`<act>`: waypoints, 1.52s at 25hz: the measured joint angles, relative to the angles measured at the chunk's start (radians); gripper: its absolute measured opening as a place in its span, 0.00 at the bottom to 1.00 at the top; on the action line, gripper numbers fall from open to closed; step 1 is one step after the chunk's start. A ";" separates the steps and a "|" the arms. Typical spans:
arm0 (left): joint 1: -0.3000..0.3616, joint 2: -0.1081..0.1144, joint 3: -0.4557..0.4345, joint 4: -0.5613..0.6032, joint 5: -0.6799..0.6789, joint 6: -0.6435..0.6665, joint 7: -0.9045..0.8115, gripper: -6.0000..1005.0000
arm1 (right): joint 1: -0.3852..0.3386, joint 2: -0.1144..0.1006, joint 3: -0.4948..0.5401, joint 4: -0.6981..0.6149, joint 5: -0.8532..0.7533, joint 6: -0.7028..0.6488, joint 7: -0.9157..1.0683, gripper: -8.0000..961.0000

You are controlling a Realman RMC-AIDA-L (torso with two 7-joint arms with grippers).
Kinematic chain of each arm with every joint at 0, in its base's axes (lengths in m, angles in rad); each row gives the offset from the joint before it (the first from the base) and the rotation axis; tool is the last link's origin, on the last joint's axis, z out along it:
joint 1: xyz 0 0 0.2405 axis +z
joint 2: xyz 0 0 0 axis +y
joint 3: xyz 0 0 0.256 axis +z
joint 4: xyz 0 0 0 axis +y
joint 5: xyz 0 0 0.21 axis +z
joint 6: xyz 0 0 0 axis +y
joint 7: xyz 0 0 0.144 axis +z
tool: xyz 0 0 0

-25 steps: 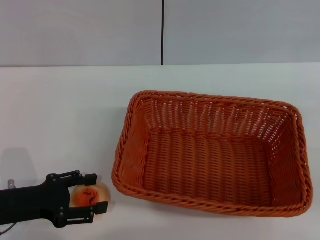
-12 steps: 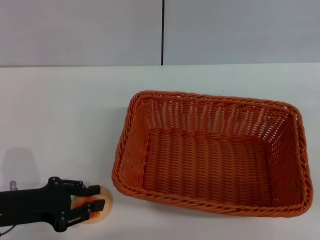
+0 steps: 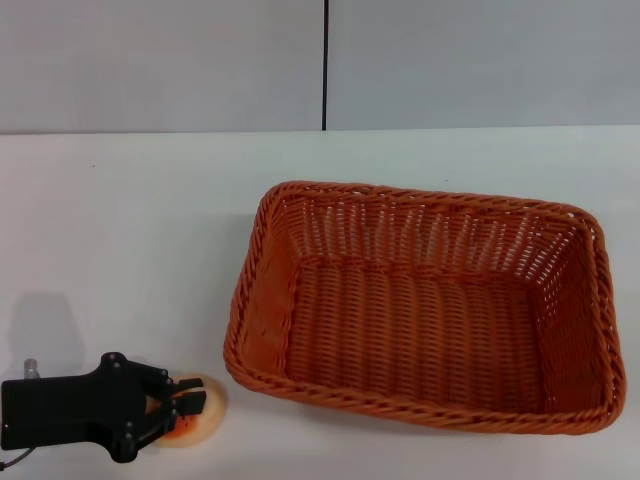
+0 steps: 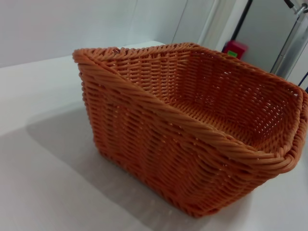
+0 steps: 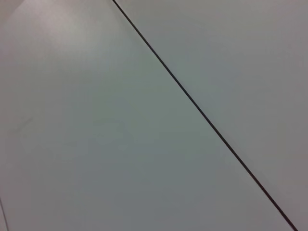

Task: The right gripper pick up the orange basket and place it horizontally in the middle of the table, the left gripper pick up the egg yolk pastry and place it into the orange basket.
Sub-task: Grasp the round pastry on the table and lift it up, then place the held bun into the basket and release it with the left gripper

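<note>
The orange basket (image 3: 430, 340) lies lengthwise on the white table (image 3: 130, 230), right of centre, with nothing inside it. In the left wrist view the orange basket (image 4: 159, 144) fills the frame, seen from one corner. At the table's front left, just left of the basket's near corner, sits the egg yolk pastry (image 3: 208, 408). My left gripper (image 3: 186, 406) reaches in low from the left, its two black fingers closing together over the pastry's top. The pastry rests on the table. My right gripper is out of view; its wrist view shows only a grey wall.
A grey wall with a dark vertical seam (image 3: 325, 65) stands behind the table. A red object (image 4: 234, 49) and metal poles (image 4: 291, 38) show beyond the basket in the left wrist view. A thin dark line (image 5: 202, 115) crosses the wall in the right wrist view.
The left gripper's fingers stood wide around the pastry a second ago and have closed in on it. The gripper also dropped slightly lower. The basket has not moved.
</note>
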 joint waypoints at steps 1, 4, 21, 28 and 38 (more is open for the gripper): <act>0.000 0.000 -0.001 -0.001 0.000 -0.001 0.000 0.15 | 0.000 -0.002 0.000 0.006 0.000 0.000 -0.001 0.61; 0.000 0.001 -0.011 -0.003 -0.003 -0.003 0.001 0.11 | 0.000 -0.007 0.000 0.021 0.000 0.001 -0.004 0.61; -0.070 -0.020 -0.522 0.001 -0.049 -0.107 -0.068 0.06 | 0.004 -0.002 -0.009 0.041 0.000 -0.006 -0.008 0.61; -0.171 -0.049 -0.495 0.070 -0.077 -0.191 -0.090 0.06 | 0.009 -0.001 -0.009 0.043 -0.008 -0.005 -0.009 0.61; -0.302 -0.057 -0.322 0.225 -0.077 -0.145 -0.066 0.06 | 0.012 -0.008 -0.011 0.066 -0.010 0.004 -0.011 0.61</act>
